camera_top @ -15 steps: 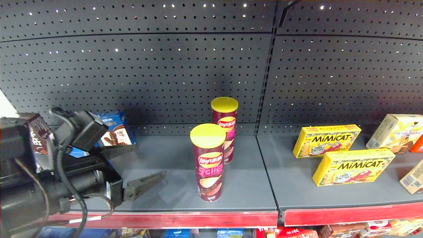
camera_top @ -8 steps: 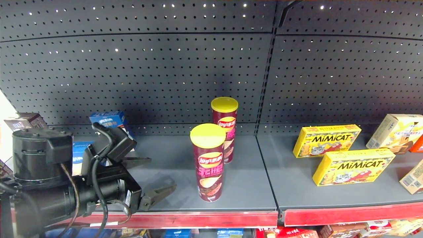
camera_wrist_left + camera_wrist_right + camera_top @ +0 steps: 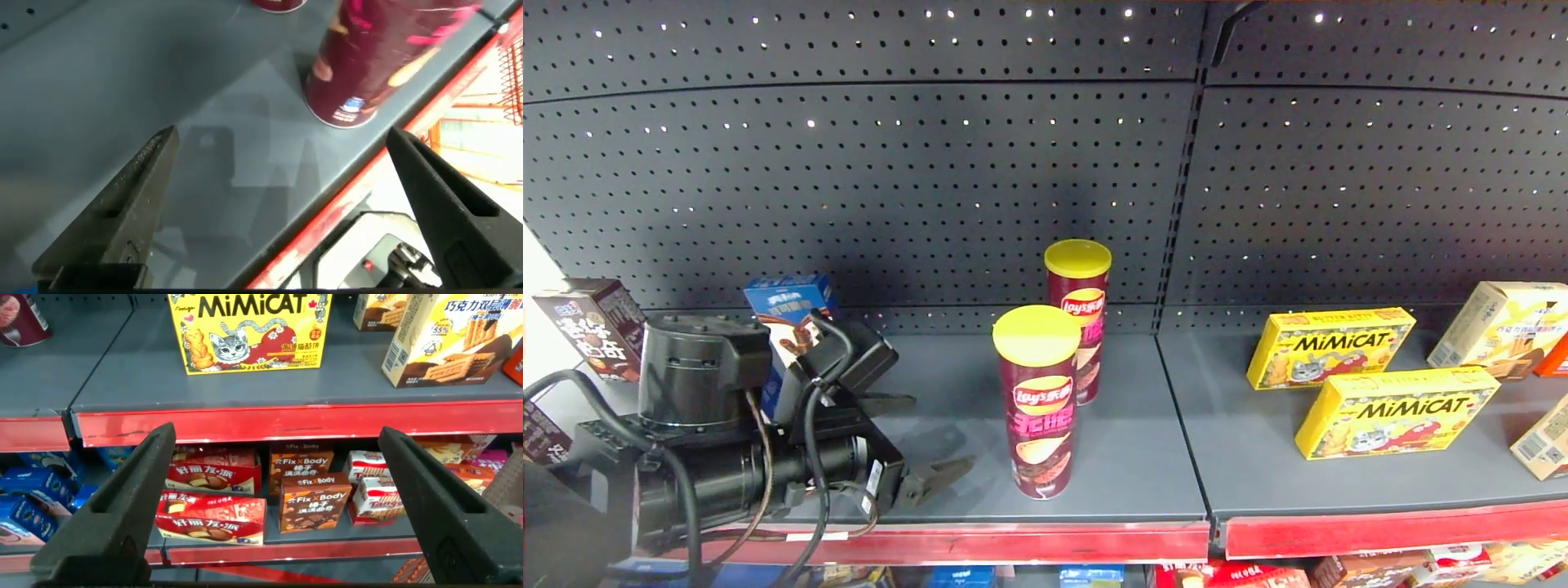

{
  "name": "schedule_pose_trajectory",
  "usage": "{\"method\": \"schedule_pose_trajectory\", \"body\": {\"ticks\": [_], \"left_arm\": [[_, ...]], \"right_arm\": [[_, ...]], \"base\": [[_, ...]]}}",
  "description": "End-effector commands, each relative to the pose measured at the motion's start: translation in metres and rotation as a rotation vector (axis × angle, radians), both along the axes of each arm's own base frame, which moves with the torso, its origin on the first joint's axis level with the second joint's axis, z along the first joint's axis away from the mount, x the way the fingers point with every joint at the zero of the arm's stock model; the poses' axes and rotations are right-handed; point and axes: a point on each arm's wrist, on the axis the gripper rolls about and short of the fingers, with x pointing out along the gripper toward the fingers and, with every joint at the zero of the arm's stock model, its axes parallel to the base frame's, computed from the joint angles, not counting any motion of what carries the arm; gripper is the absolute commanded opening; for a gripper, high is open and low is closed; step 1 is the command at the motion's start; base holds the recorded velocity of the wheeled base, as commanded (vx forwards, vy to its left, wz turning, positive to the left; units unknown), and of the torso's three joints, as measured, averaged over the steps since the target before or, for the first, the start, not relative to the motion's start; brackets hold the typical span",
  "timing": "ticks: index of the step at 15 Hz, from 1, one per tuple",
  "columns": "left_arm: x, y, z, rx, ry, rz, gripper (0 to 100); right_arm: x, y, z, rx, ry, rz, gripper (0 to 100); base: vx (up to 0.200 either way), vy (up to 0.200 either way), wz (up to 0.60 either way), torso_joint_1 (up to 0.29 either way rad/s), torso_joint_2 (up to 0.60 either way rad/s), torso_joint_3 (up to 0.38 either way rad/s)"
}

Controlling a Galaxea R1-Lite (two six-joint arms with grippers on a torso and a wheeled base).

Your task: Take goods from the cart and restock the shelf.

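Two maroon chip cans with yellow lids stand upright on the grey shelf point(image 3: 1127, 457): the front can point(image 3: 1039, 400) near the red front edge, the rear can point(image 3: 1078, 318) just behind it. My left gripper point(image 3: 925, 439) hovers open and empty over the shelf, a short way left of the front can. In the left wrist view the front can point(image 3: 372, 69) lies beyond the open left gripper point(image 3: 282, 137), outside the fingers. My right gripper point(image 3: 276, 434) is open and empty, facing the shelf front below a yellow box point(image 3: 245, 331).
Yellow boxes point(image 3: 1395, 411) stand on their long edges on the right shelf section, with beige cartons point(image 3: 1507, 328) to their right. A blue box point(image 3: 788, 314) and a brown box point(image 3: 592, 327) stand at the left, behind my left arm. Lower shelves hold packed snack boxes point(image 3: 315, 502). The perforated back panel point(image 3: 931, 180) closes the shelf.
My left arm has shifted right and lower along the shelf front, its open gripper ending nearer the front can. The blue and brown boxes behind it are now uncovered. The cans have not moved.
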Motion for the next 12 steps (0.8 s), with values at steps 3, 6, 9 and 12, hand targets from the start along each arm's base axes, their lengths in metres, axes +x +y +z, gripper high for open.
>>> {"method": "schedule_pose_trajectory", "body": {"ticks": [3, 6, 9, 12], "left_arm": [[0.021, -0.012, -0.007, 0.012, 0.020, -0.011, 100], [0.027, -0.018, -0.016, 0.019, 0.029, -0.016, 100], [0.033, -0.021, -0.018, 0.021, 0.033, -0.018, 100], [0.035, -0.026, -0.017, 0.018, 0.026, -0.032, 100]], "right_arm": [[0.000, 0.000, 0.000, 0.000, -0.001, 0.000, 100], [0.000, 0.000, 0.000, 0.000, -0.001, 0.000, 100], [0.000, 0.000, 0.000, 0.000, -0.001, 0.000, 100], [0.000, 0.000, 0.000, 0.000, -0.001, 0.000, 100]], "base": [[0.000, 0.000, 0.00, 0.000, 0.00, 0.000], [0.000, 0.000, 0.00, 0.000, 0.00, 0.000], [0.000, 0.000, 0.00, 0.000, 0.00, 0.000], [0.000, 0.000, 0.00, 0.000, 0.00, 0.000]]}}
